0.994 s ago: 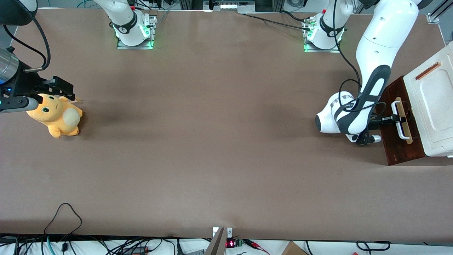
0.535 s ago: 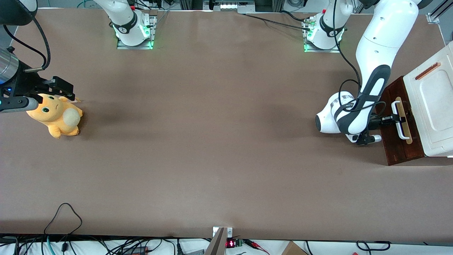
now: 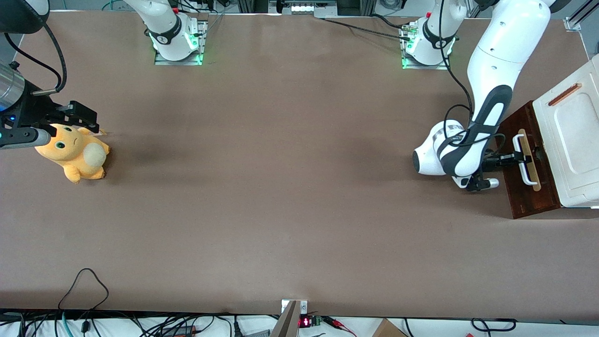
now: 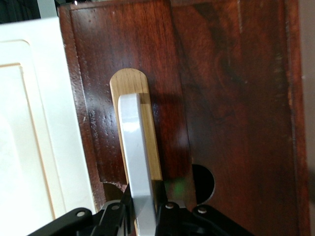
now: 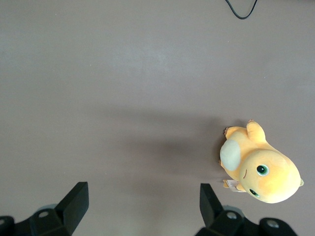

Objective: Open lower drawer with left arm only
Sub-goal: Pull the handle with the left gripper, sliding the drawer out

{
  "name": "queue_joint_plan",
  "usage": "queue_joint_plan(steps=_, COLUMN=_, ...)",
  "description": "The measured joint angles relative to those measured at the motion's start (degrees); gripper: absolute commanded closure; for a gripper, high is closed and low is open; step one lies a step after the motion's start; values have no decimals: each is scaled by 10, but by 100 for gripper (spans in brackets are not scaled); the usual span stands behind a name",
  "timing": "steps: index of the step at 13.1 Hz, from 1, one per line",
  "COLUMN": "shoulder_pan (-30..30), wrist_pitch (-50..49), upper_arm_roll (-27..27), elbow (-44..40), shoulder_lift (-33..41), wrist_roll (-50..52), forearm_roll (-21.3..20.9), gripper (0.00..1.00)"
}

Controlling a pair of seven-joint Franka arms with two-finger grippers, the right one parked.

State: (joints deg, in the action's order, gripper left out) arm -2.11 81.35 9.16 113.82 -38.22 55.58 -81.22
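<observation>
The lower drawer (image 3: pixel 520 196) is a dark reddish-brown wooden front under a white cabinet top (image 3: pixel 573 140), at the working arm's end of the table. Its white loop handle (image 3: pixel 525 174) sits on a tan wood strip (image 3: pixel 534 180). The left arm (image 3: pixel 496 56) reaches down in front of the drawer, and its black gripper (image 3: pixel 512 157) is shut on the handle. In the left wrist view the gripper (image 4: pixel 143 209) clamps the white handle (image 4: pixel 135 147) over the tan strip (image 4: pixel 129 83), against the dark drawer front (image 4: pixel 221 88). One black finger (image 4: pixel 118 214) presses the handle's side.
An orange plush toy (image 3: pixel 75 152) lies toward the parked arm's end of the table, also in the right wrist view (image 5: pixel 261 169). A black cable loop (image 3: pixel 86 281) lies near the table's front edge. A round hole (image 4: pixel 203 183) shows in the wood beside the handle.
The gripper and the handle it holds have shifted a little away from the cabinet, toward the parked arm's end. The drawer front has come out slightly with them.
</observation>
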Motion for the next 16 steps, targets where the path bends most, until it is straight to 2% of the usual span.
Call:
queue_joint_plan(steps=9, shoulder_pan=-3, wrist_pitch=-16, upper_arm_roll=46, elbow=0, shoulder_lift=1, wrist_roll=0, forearm_roll=6, gripper=100)
queue_joint_plan(steps=16, shoulder_pan=-4, wrist_pitch=-19, upper_arm_roll=59, elbow=0, shoulder_lift=1, wrist_roll=0, forearm_roll=7, gripper=100)
